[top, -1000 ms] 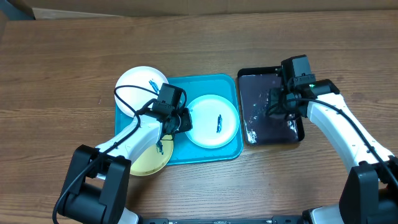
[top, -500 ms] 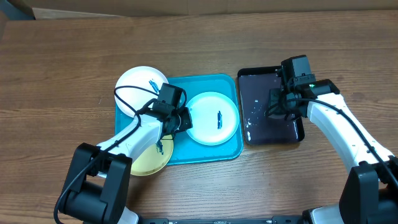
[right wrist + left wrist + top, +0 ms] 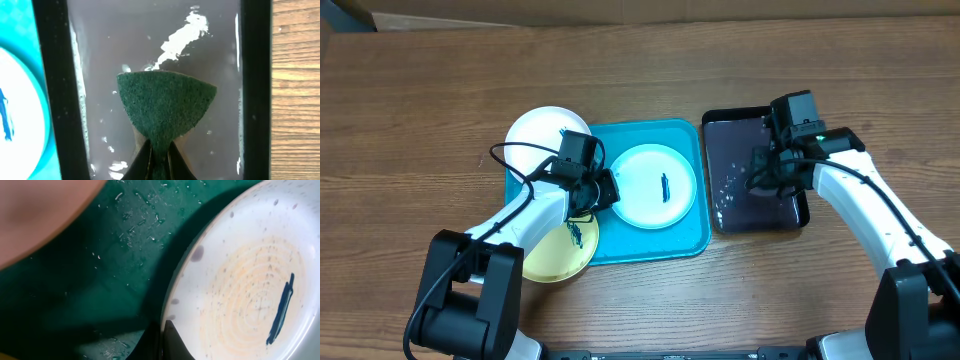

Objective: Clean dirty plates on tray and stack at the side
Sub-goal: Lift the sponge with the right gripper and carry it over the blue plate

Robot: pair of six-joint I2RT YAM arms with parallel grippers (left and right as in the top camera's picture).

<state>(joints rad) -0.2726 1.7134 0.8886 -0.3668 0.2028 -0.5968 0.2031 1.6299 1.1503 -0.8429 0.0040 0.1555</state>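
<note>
The pale mint-green plate (image 3: 658, 187) lies on the teal tray (image 3: 650, 243), a dark blue smear in its middle. My left gripper (image 3: 607, 190) is shut on that plate's left rim. In the left wrist view its fingertips (image 3: 162, 341) pinch the rim of the plate (image 3: 240, 280) above the tray (image 3: 100, 255). The white plate (image 3: 533, 135) overlaps the tray's far left corner and the yellow plate (image 3: 552, 258) its near left edge, partly hidden under my left arm. My right gripper (image 3: 159, 156) is shut on a green sponge (image 3: 165, 107).
The sponge hangs over a black tray (image 3: 803, 215) of soapy water, right of the teal tray; its rim (image 3: 52, 75) shows in the right wrist view. Bare wooden table (image 3: 420, 90) surrounds both trays. Cardboard lines the table's far edge.
My left gripper has shut on the mint plate's rim and drawn back left, and the plate has shifted slightly left and away. The right arm has barely moved.
</note>
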